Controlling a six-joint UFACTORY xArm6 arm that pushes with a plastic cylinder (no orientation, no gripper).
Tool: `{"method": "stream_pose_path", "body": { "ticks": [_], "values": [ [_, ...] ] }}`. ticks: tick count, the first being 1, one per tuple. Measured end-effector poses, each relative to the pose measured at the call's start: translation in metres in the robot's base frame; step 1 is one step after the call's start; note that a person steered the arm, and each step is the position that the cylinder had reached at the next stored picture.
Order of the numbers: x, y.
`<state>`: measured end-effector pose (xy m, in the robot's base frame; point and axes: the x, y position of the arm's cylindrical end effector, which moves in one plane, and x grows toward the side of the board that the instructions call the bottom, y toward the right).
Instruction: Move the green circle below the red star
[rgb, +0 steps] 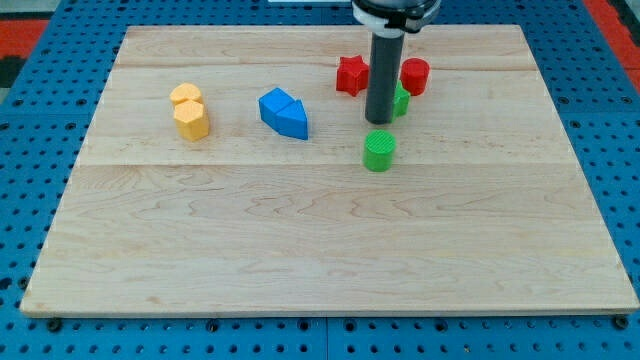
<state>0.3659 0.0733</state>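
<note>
- The pale wooden desk (300, 250) fills most of the view, with a blue pegboard surround at its edges.
- There is no pincer on this arm; it ends in a dark rod, and my tip (379, 122) rests on the desk near the view's top.
- The green circle, a ridged cylinder block (379, 151), stands just below my tip, a small gap apart.
- The red star block (351, 76) sits up and left of my tip, its right points close to the rod.
- A second green block (401, 101) is mostly hidden behind the rod, so its shape is hard to make out.
- A red cylinder block (415, 76) stands just above that one.
- The two blue angular blocks (284, 113) and the two yellow-orange blocks (188, 110) lie well apart at the view's left.
- The rod's upper mount is cut off by the view's top.
</note>
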Motion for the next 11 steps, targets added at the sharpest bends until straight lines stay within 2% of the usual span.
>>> {"method": "stream_pose_path", "body": {
  "ticks": [1,2,3,4,6,7,9,10,11],
  "values": [
    [0.008,0.023],
    [0.050,0.072],
    [0.081,0.035],
    [0.073,0.000],
    [0.099,-0.007],
    [0.080,-0.014],
    [0.002,-0.018],
    [0.039,-0.002],
    [0.039,-0.056]
  ]
}}
